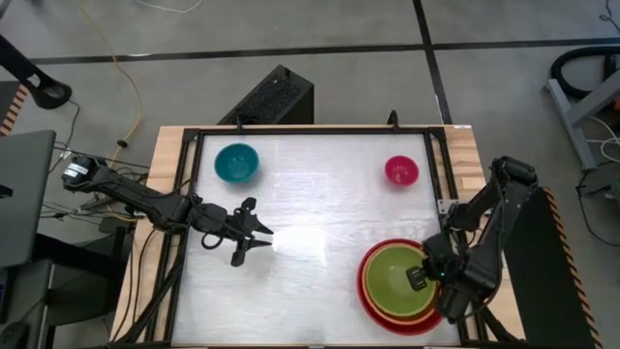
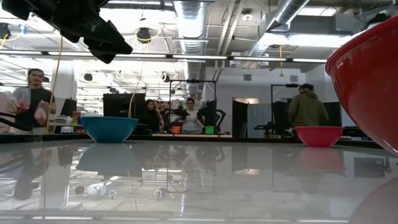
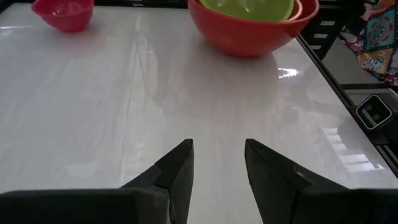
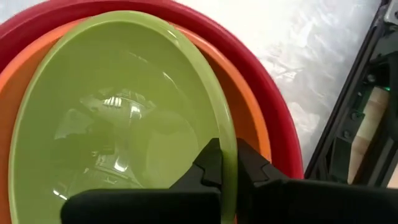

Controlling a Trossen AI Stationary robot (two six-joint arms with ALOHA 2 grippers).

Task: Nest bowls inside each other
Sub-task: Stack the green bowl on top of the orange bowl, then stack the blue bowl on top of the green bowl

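White table (image 1: 320, 194), no readable writing, right pincer (image 4: 229, 163) grasping lime green bowl (image 4: 118, 106) rim, left pincer (image 3: 217, 163) released

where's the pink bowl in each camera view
high view: pink bowl, far right part of the table.
low view: right of centre, on the far table edge.
left wrist view: top left corner.
right wrist view: not in it.
Shared landmark: the red bowl, nearer than the pink one.
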